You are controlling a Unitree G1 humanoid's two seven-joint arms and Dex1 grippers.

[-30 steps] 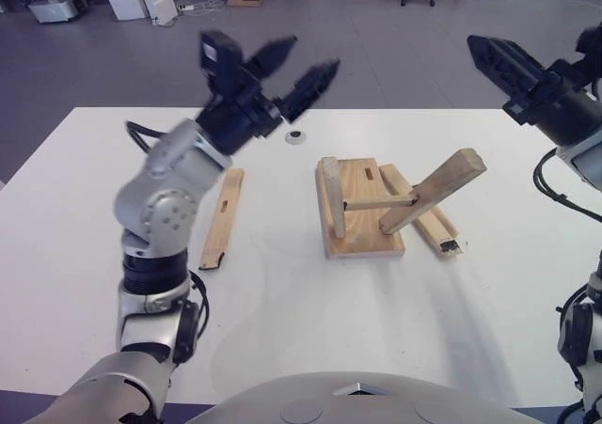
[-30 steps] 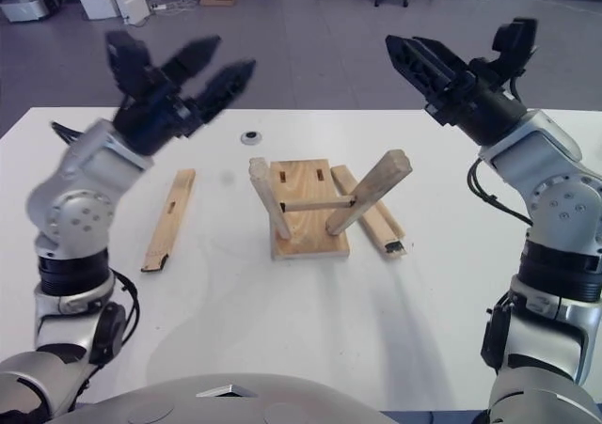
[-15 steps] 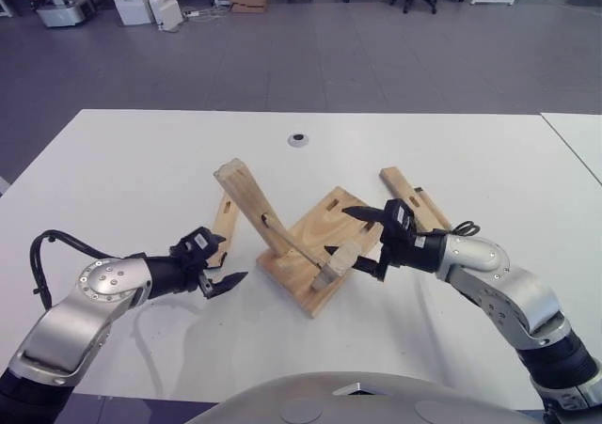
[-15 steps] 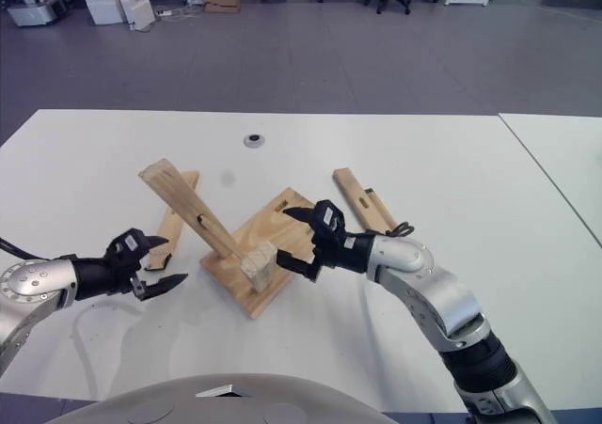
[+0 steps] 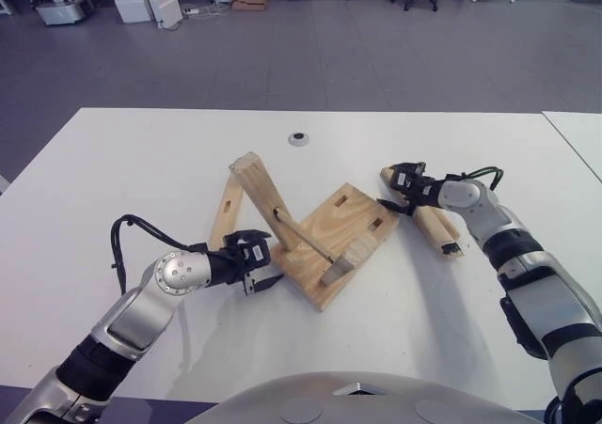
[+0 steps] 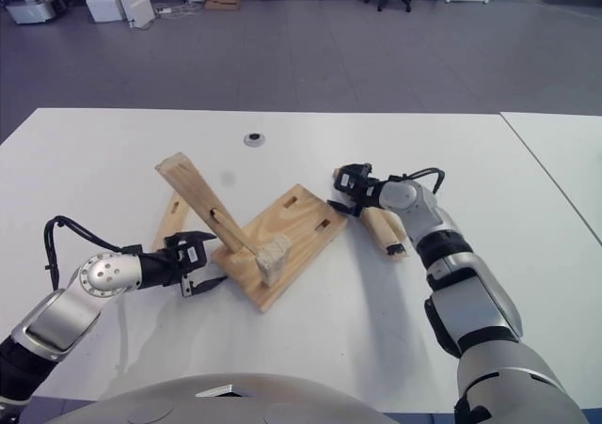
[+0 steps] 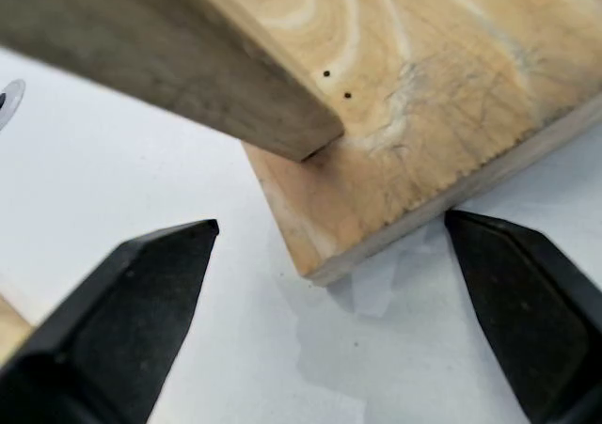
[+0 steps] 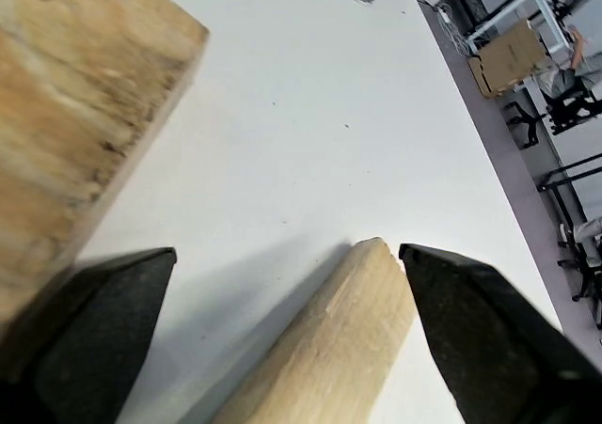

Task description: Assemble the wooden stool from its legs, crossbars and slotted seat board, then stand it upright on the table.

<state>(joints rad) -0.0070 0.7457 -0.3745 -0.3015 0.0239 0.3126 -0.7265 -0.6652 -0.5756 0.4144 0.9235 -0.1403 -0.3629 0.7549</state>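
Moving your right gripper (image 5: 393,190) off the board (image 5: 331,243) to the loose leg (image 5: 435,225) just right of it, jaws spread about its far end, you brought the spread left gripper (image 5: 257,272) up to the board's left corner, so that leg seemed next

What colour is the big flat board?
Pale tan wood with darker wavy grain; the seat board shows it best in the left wrist view.
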